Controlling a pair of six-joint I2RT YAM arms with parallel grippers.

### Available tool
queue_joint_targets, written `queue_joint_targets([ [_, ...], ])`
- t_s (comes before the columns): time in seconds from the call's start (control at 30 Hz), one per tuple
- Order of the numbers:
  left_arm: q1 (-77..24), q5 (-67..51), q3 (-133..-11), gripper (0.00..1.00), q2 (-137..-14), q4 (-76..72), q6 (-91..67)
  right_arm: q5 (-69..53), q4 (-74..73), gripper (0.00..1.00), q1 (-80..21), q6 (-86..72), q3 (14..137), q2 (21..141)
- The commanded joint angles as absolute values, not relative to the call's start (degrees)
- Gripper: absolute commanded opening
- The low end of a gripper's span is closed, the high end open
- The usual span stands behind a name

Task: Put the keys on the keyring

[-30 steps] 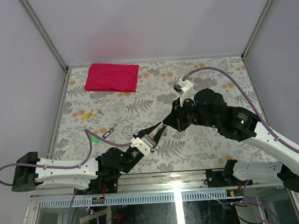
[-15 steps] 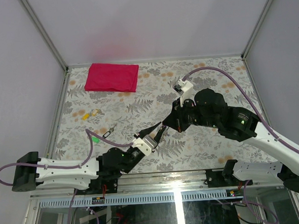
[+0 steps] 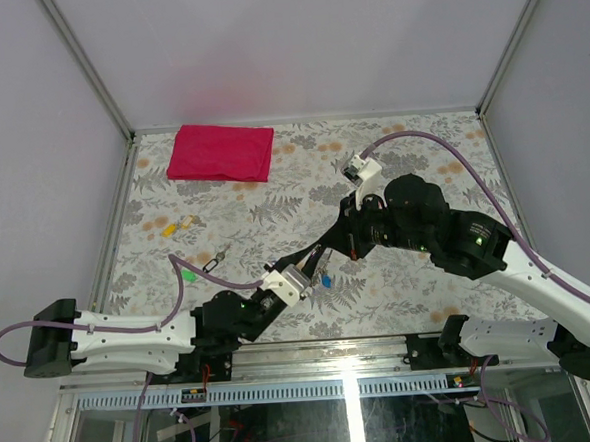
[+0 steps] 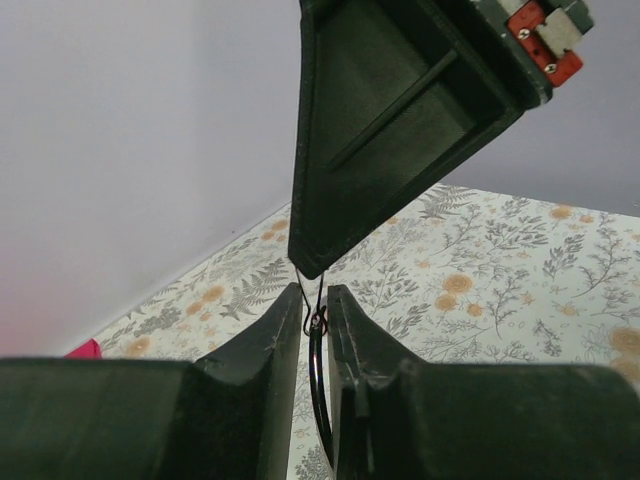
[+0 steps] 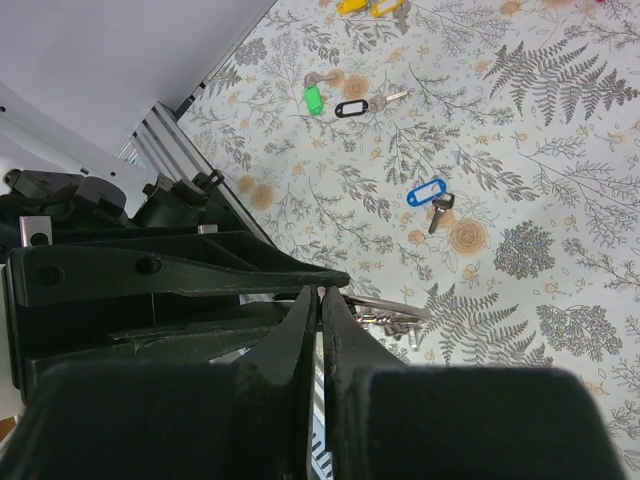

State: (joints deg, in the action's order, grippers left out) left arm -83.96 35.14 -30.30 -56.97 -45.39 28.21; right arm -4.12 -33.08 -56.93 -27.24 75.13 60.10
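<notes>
**Keyring held by both pincers**

The keyring [image 5: 385,305] is held above the desk [image 3: 421,153], toward the middle of its near edge. It is pinched by the left pincer [image 4: 316,300], and a wire loop is nipped in the pressed-together right pincer [image 5: 318,292]. A coil should be pried apart gently before the blue-headed key [image 5: 428,192], lying nearby, is fetched.

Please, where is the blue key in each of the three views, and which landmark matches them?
Top external: the blue key lies on the table, slightly below centre.
Left wrist: not in it.
Right wrist: right of centre, on the table.
Shared landmark: the green tag, left of the key in both; absent from the left wrist view.
</notes>
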Motion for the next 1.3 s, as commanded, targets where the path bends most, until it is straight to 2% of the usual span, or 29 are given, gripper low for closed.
queue_joint_targets([
  [0.0, -84.31, 37.41, -32.81, 0.13, -57.06, -49.52, 28.79, -5.55, -30.06, 0.0, -56.69, -27.63, 76.21, 58.76],
  [0.23, -84.39, 38.39, -32.83, 0.0, -56.42, -50.34, 27.55, -5.55, -30.05, 0.0, -56.69, -27.6, 75.7, 58.55],
  [0.33, -84.3, 39.07, -32.55, 0.0, -56.25, -50.85, 26.89, -5.39, -29.41, 0.02, -56.71, -27.37, 75.34, 58.08],
  [0.47, -84.36, 39.91, -32.15, 0.0, -55.87, -49.46, 25.67, -4.81, -26.44, 0.26, -56.71, -25.62, 74.08, 55.34],
  [0.63, -84.37, 39.82, -30.97, 0.0, -54.64, -49.22, 24.65, -0.36, -23.78, 0.4, -56.69, -24.65, 72.01, 51.71],
  [1.03, -84.37, 38.11, -32.17, 0.0, -55.37, -46.82, 24.13, -1.37, -26.5, 0.42, -56.76, -24.13, 73.81, 54.64],
  [1.27, -84.33, 37.34, -32.9, 0.0, -55.63, -45.44, 23.85, -3.39, -25.84, 0.39, -56.74, -24.37, 73.91, 56.57],
])
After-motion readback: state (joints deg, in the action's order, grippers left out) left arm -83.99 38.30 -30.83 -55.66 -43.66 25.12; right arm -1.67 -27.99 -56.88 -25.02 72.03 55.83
